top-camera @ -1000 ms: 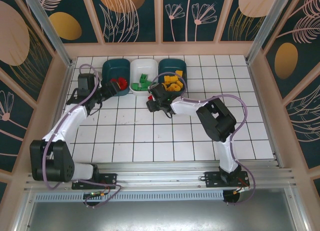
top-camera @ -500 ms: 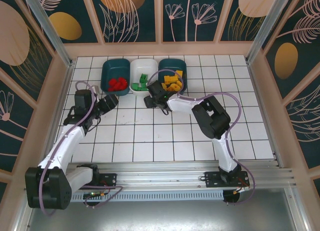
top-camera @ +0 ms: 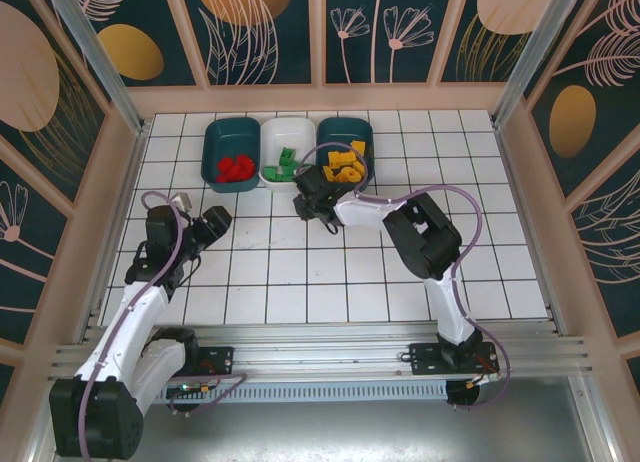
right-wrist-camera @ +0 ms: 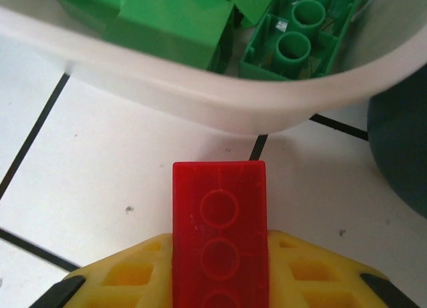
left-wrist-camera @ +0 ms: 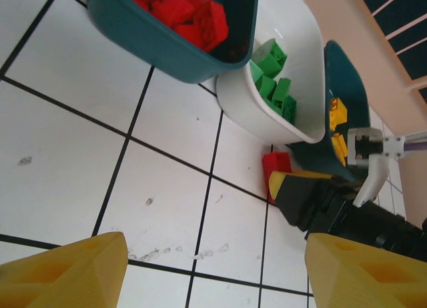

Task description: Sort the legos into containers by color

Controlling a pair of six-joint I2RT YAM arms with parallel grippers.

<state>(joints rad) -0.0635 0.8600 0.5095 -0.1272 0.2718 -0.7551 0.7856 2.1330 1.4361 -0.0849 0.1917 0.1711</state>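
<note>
Red lego in right end effector, white tub ahead

Left hand spread wide, arm bent; right hand pinches red lego.

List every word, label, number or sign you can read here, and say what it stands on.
No text can be read anywhere.
The red plastic brick: plain moulded circles, no lettering.
The two dark teal plastic tubs and the white plastic tub: unmarked.
The patterned wall panels: leaves and flowers, no words.
</note>
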